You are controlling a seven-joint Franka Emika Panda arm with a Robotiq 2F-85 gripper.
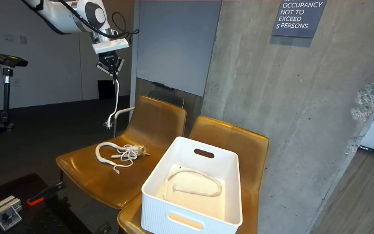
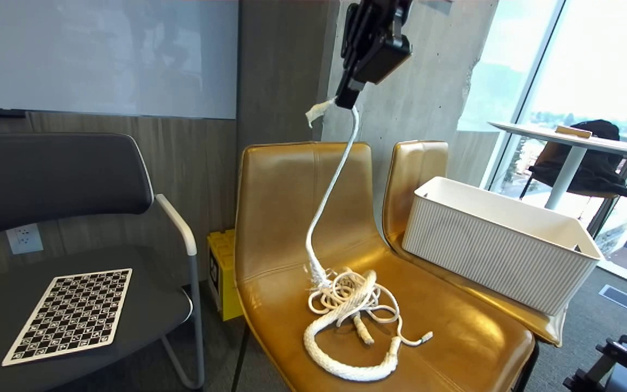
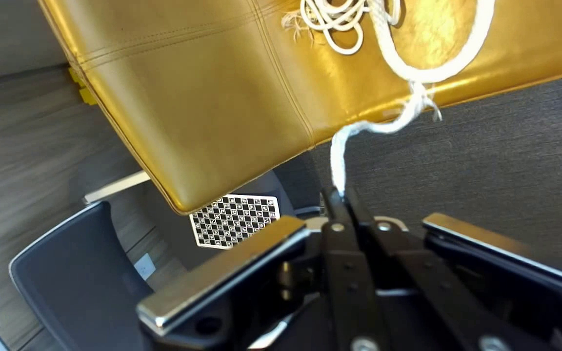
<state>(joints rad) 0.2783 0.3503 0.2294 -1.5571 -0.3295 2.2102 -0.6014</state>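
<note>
A: Jaws?
B: Gripper (image 3: 340,192) pinched narrow, holding a white rope (image 3: 338,163) near its top.
A: Rope's where?
B: Hanging in the air near a tan chair (image 2: 275,207), lower end frayed.
A: Around it?
B: Rope pile (image 2: 356,298) tangled on that chair. White bin (image 2: 493,256) on the next chair (image 2: 417,163), curved cord (image 1: 196,193) inside. Checkered board (image 2: 71,316) on a grey chair (image 2: 57,179).

Daylight floods an overexposed window (image 2: 580,65) — glare shines off the tan seat (image 2: 444,310).
</note>
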